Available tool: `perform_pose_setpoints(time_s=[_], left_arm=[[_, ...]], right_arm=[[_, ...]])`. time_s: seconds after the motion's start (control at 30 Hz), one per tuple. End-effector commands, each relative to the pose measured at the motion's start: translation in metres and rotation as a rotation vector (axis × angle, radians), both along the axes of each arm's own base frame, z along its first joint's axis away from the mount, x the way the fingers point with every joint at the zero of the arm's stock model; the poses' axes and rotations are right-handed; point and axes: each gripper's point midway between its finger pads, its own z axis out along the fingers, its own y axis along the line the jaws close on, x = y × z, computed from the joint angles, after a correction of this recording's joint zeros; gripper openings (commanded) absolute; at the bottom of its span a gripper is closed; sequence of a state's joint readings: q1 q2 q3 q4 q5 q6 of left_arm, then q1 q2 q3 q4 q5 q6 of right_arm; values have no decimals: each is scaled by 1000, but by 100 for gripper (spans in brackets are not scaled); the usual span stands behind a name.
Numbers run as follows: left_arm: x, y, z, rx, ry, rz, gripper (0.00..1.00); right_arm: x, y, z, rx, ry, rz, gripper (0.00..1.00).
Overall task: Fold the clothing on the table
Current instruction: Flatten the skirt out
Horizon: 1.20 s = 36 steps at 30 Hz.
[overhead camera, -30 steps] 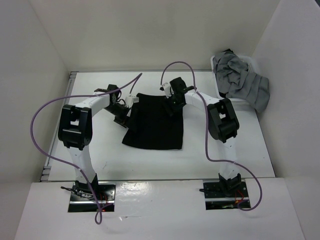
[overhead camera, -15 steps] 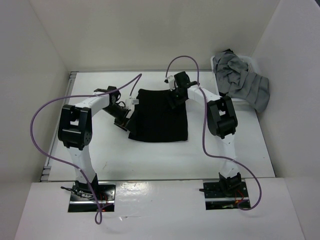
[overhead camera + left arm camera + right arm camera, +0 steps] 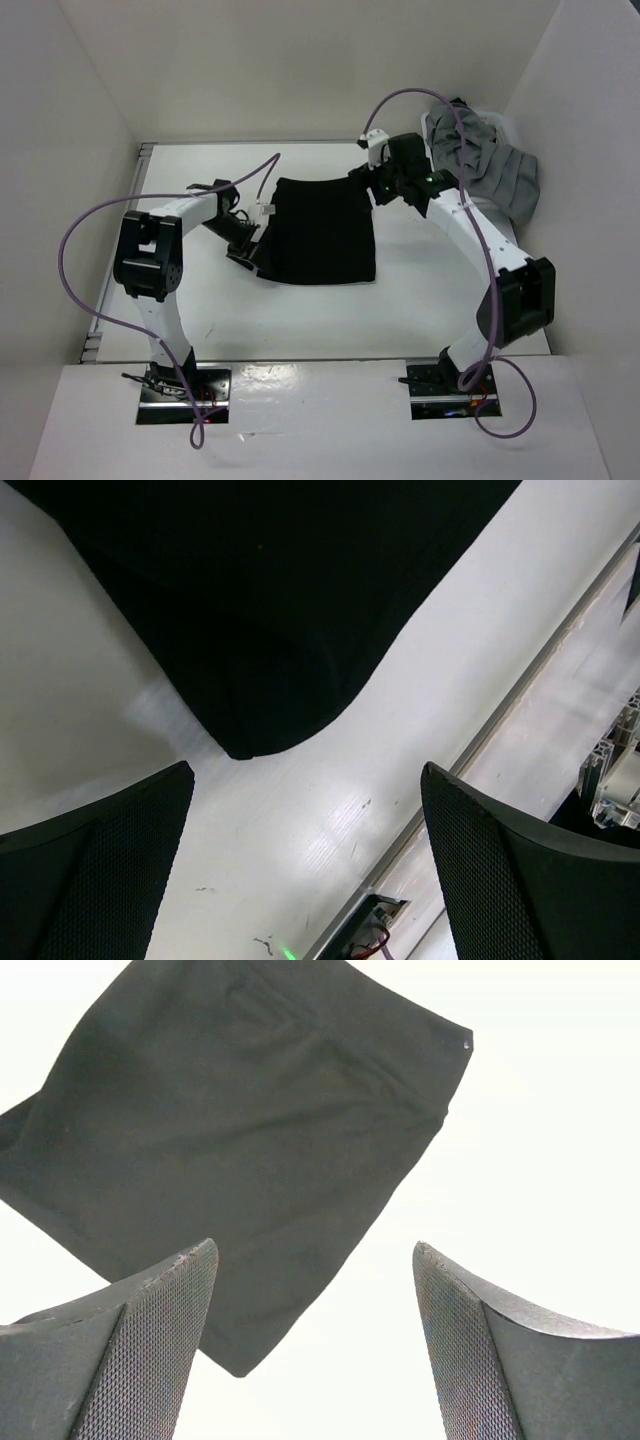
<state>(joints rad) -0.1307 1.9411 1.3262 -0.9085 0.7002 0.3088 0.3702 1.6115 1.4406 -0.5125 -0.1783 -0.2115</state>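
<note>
Black clothing (image 3: 322, 232) flat on bench (image 3: 200, 310), mid-frame. Left gripper (image 3: 247, 253) spread, empty, right at lower-left corner. Right gripper (image 3: 373, 186) spread, empty, off upper-right corner. Left looked closer, imo.

White arms (image 3: 190, 206), black joints, purple cables (image 3: 405, 92), black mesh-textured jaws.

The clothing (image 3: 322, 232) is soft matt black cloth, lightly creased ahead of the right gripper (image 3: 314, 1245). Under the left gripper (image 3: 307, 770), the table (image 3: 90, 680) is smooth white, faintly glossy, lightly scuffed. Each gripper's 2 fingers (image 3: 150, 1340) look matt black, finely meshed, perhaps rubber.
</note>
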Motion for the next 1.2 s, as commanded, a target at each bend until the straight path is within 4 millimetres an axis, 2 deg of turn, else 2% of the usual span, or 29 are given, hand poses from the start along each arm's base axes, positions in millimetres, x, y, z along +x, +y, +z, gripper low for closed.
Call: perform_pose_setpoints(time_s=[0.0,0.07,0.13,0.33,0.43,0.5,0.53,0.73,0.77,0.83,0.93,1.0,1.13,1.17], left_arm=[[2,-4,-8,26,2,14,100],[3,-3,-11,41,10,39,100],[10,3,-22,86,-9,62,96],[20,6,-34,120,-30,100,75],[15,9,-45,145,-15,108,62],[9,10,-54,152,17,106,59],[9,8,-53,140,20,105,54],[-4,8,-52,127,54,76,43],[-6,9,-52,128,59,68,38],[-12,6,-49,120,63,51,36],[-13,4,-43,97,50,43,26],[-12,3,-41,96,41,43,16],[-14,2,-39,87,51,43,4],[-14,2,-39,87,51,43,4]], right_arm=[[-25,-14,-28,-39,72,-32,83],[-37,-19,-31,-41,76,-32,82],[-43,-19,-31,-35,79,-25,82],[-49,-18,-27,-10,70,-16,82],[-52,-19,-27,-10,69,-16,82],[-53,-19,-23,-1,65,-22,82],[-53,-19,-23,-1,64,-22,82],[-60,-24,-26,-4,76,-49,82],[-60,-26,-26,-3,78,-65,82],[-63,-28,-29,-9,99,-82,82],[-66,-32,-49,-54,191,-104,82],[-73,-37,-72,-100,294,-119,82],[-80,-40,-102,-168,377,-127,82],[-86,-37,-109,-174,399,-123,82]])
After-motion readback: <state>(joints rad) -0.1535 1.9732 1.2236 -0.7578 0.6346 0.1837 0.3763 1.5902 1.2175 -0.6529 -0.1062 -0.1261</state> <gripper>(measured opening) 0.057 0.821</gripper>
